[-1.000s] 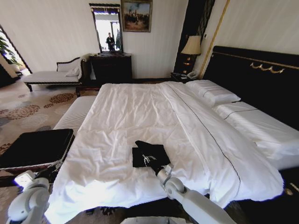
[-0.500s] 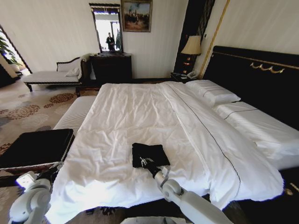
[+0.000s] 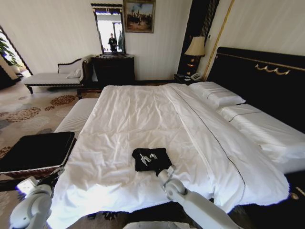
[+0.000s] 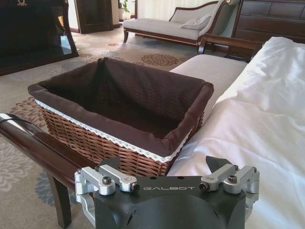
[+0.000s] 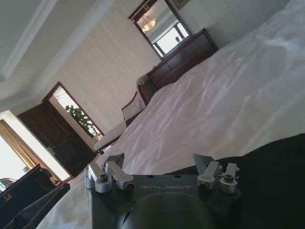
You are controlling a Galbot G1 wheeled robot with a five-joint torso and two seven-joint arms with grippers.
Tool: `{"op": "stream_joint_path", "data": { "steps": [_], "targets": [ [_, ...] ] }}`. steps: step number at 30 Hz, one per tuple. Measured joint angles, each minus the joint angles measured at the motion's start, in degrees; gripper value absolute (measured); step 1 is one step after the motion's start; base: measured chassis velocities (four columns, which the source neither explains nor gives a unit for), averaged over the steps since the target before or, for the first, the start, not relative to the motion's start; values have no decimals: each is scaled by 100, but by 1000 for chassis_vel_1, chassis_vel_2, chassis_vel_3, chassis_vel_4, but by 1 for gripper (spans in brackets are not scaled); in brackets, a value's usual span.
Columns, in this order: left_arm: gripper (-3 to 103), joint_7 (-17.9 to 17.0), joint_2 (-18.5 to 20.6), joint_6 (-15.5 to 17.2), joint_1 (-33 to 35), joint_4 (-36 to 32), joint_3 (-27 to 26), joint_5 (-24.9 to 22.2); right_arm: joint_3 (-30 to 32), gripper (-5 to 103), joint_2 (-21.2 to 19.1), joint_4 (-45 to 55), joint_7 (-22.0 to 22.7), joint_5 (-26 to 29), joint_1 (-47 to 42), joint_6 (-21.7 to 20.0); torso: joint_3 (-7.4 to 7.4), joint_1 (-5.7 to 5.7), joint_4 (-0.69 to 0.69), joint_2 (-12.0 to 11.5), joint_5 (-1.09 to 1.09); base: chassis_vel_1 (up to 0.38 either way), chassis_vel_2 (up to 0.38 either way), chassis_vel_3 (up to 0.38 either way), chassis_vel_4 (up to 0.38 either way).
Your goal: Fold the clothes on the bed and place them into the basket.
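Right gripper (image 5: pixel 162 168) sits low with its fingers (image 5: pixel 110 171) spread apart, the black T-shirt (image 5: pixel 274 181) just under it at 4 o'clock, and white bed (image 5: pixel 228 95) sheets running off toward a mirror (image 5: pixel 159 26) at 12.

One very large bed (image 3: pixel 143 124) with white sheets and a tall black headboard fills the middle of the room. On its near part lies one folded black garment (image 3: pixel 151 159). At the far right end there are two white pillows (image 3: pixel 217 94). One woven brown basket (image 4: pixel 119 143) with a dark cloth lining stands near the bed's left side. Two metal grippers show, the left gripper (image 4: pixel 167 183) and the right gripper (image 3: pixel 147 158). At the far wall hang one mirror (image 3: pixel 108 28) and one framed painting (image 3: pixel 139 15), and one table lamp (image 3: pixel 195 46) stands right of them.
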Motion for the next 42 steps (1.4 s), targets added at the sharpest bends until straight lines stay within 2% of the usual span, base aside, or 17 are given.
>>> {"op": "stream_joint_path", "data": {
  "steps": [1,2,7,14,17,19,22,24,25,27,28,30,31,34,35,39,42],
  "targets": [
    [100,-2,-19,0,9,-18,0,3,-19,85,112,-163,31,51,83,-32,0,0,1,0,0,0,0,0,0],
    [100,-2,-30,0,16,-29,2,4,-34,85,162,-254,34,64,126,-43,0,0,1,0,0,0,0,0,0],
    [100,-3,-89,-3,50,-43,-3,19,-219,99,470,-674,-15,105,322,-94,0,0,-1,0,-1,0,0,0,0],
    [100,-8,-166,-32,101,-71,-27,41,-719,100,756,-998,-244,-205,445,7,0,0,-1,0,-1,0,0,0,0],
    [100,1,-220,-103,126,-91,30,97,-926,100,830,-1001,-560,-439,480,210,0,0,1,0,0,0,0,0,0],
    [100,11,-226,-123,129,-92,48,109,-965,100,822,-950,-682,-477,479,274,0,0,1,-1,-1,0,0,0,0],
    [100,108,-247,-268,104,-94,190,129,-993,100,581,-528,-1282,-727,398,643,0,0,1,0,0,0,0,0,0],
    [100,276,-249,-461,83,-149,321,26,-683,100,264,-98,-1464,-752,273,729,0,0,0,0,2,0,0,0,0],
    [100,276,-249,-461,83,-149,321,26,-683,100,264,-98,-1464,-752,273,729,0,0,0,0,2,0,0,0,0],
    [100,541,-226,-760,49,-229,546,-214,-166,100,-80,341,-1455,-639,138,679,0,0,-1,0,1,0,0,0,0],
    [100,639,-215,-846,25,-255,624,-319,14,100,-168,453,-1375,-598,91,617,0,0,-1,0,0,0,0,0,0],
    [100,968,-167,-999,-132,-427,996,-1122,747,100,-460,768,-667,-435,-112,248,0,0,-3,0,2,0,0,0,0],
    [100,968,-167,-999,-132,-427,996,-1122,747,100,-460,768,-667,-435,-112,248,0,0,-3,0,2,0,0,0,0],
    [100,1194,-240,-843,-438,-485,1725,-2176,1591,100,-712,1124,646,-242,-567,-400,0,0,-2,0,4,0,0,0,0],
    [100,1194,-240,-843,-438,-485,1725,-2176,1591,100,-712,1124,646,-242,-567,-400,0,0,-2,0,4,0,0,0,0],
    [100,1276,-514,-444,-794,-94,2627,-2890,2222,100,-776,1619,1518,431,-1268,-1002,0,0,-3,0,2,0,0,0,0],
    [100,1204,-665,-250,-920,96,2916,-3194,2424,100,-688,1773,1697,657,-1561,-1140,0,0,-3,0,2,0,0,0,0]
  ]
}}
